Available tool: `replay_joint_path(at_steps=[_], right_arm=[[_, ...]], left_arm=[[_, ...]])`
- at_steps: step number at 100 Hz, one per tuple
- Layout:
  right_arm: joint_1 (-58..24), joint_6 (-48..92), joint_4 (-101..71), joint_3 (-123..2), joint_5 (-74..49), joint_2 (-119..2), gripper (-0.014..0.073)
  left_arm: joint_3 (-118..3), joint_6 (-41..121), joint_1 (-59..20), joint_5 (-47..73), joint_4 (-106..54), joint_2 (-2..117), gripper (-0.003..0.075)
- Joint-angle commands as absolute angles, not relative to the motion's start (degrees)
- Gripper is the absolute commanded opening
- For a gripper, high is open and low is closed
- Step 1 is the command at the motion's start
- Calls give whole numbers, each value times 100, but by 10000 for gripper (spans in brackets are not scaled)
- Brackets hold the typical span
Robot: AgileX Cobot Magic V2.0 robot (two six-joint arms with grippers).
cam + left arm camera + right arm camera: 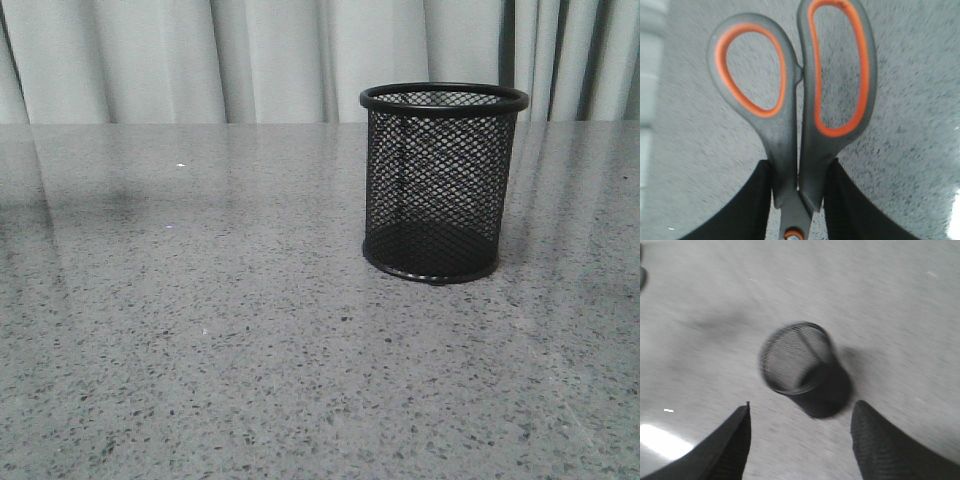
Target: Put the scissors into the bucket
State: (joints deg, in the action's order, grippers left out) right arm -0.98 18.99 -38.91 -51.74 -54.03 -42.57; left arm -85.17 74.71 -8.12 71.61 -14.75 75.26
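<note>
Setting: grey speckled stone table (200,350) with pale pleated curtains (250,55) hanging behind it.
Bucket: black mesh bucket (438,182) stands upright on the right half of the table, nothing visible inside it through the mesh; neither arm shows in the front view.
Scissors: the scissors (800,115) are off the table, held in the left gripper (799,200); the grey and orange handle loops stick out past the fingertips, the pivot screw sits between the fingers, and the blades are out of sight.
Left claw: narrowed and clamped on the scissors at the neck, where the handles meet the pivot, one finger (747,210) against each side.
Right claw: the right gripper (800,432) is spread wide and carries nothing; it hovers above the table with the bucket (802,367) in front of it, apart from both fingers. That view is blurred.
Step in hand: by my reading, the scissors are grasped and lifted, and the carry to the bucket is under way or about to begin.
Next move: likely needs the left arm to travel rightward over the rim, bring the scissors upright above the opening, then lower and release. The free right arm could steady the light bucket against tipping.
</note>
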Motion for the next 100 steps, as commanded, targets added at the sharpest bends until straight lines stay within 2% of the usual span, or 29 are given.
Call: replay_joint_path(at_steps=[1, 24, 51, 100], right_arm=[[-95, 2434, -5025, -5350, -4910, -4290, 390], [-95, 3414, -7113, -5350, -5056, -4530, 390], [-95, 4423, -8995, -5350, -5872, -5087, 390], [-95, 4501, -8980, -5571, -6127, -5446, 390]], left_arm=[[-8666, 7147, -1126, 7240, -1607, 6902, -10], [-8666, 6252, -2044, 7240, -1072, 6214, -10], [-8851, 5494, -3088, 7178, -743, 6245, -10], [-9162, 4382, -4873, 6319, 0, 7011, -10]])
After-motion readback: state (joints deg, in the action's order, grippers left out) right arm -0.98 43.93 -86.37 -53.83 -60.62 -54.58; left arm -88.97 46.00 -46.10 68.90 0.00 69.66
